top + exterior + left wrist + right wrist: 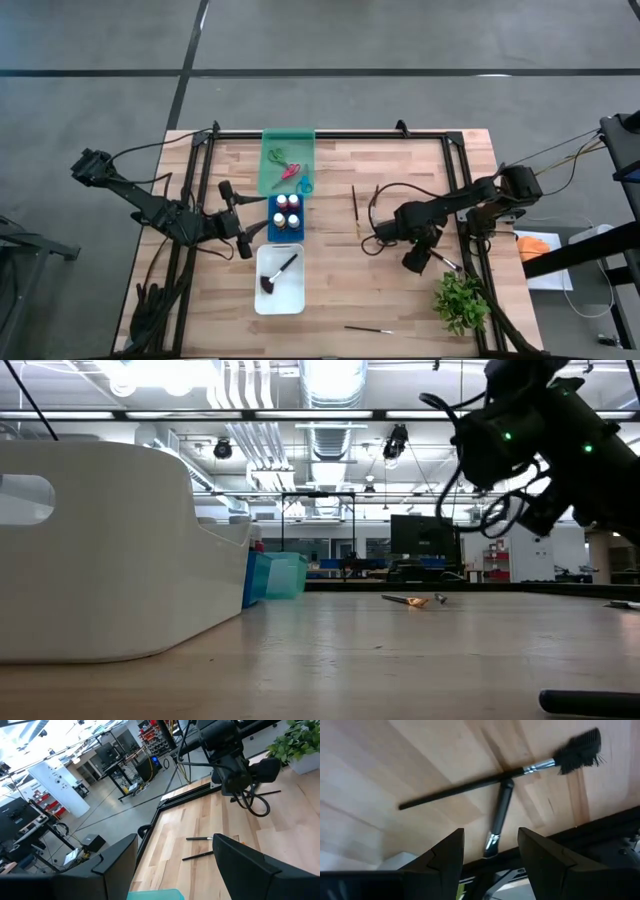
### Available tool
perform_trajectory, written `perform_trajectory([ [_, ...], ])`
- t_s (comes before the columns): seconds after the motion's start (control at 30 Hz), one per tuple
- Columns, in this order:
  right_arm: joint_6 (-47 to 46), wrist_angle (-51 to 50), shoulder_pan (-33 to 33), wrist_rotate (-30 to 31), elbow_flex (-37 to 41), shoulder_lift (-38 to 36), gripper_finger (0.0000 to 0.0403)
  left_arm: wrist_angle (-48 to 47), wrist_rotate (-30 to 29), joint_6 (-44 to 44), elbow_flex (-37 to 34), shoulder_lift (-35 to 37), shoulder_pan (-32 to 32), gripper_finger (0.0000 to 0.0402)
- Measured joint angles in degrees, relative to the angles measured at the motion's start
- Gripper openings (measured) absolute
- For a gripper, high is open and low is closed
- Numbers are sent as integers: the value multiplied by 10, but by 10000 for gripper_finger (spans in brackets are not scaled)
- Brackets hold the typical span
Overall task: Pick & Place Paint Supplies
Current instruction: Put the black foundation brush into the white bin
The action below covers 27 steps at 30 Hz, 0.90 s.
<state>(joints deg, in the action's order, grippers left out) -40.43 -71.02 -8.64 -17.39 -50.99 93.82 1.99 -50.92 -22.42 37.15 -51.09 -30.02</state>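
The right gripper (487, 852), jaws parted and empty, hovers over 2 crossed brushes (495, 782) near the table's right rail, seemingly lining up a pick; next, descend and close.

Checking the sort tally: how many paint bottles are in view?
4. All stand in the blue tray, two-by-two: two bottles nearer the green tray, two nearer the white tray. None seen elsewhere, though arms could hide some.

1. Table (400, 290): pale wood planks with a black frame.
2. Trays: green tray (270, 150), blue tray (272, 228), white tray (290, 298).
3. Scissors (290, 171): red handles.
4. Brush (490, 777): black handle, silver ferrule, black bristles.
5. Plant (460, 302): leafy green.
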Motion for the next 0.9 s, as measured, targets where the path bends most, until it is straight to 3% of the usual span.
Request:
perform_trajectory([
  [0.73,37,97,0,27,76,0,182,25,15,-2,0,0,0,266],
  [0.9,45,106,0,27,91,0,155,25,15,-2,0,0,0,266],
])
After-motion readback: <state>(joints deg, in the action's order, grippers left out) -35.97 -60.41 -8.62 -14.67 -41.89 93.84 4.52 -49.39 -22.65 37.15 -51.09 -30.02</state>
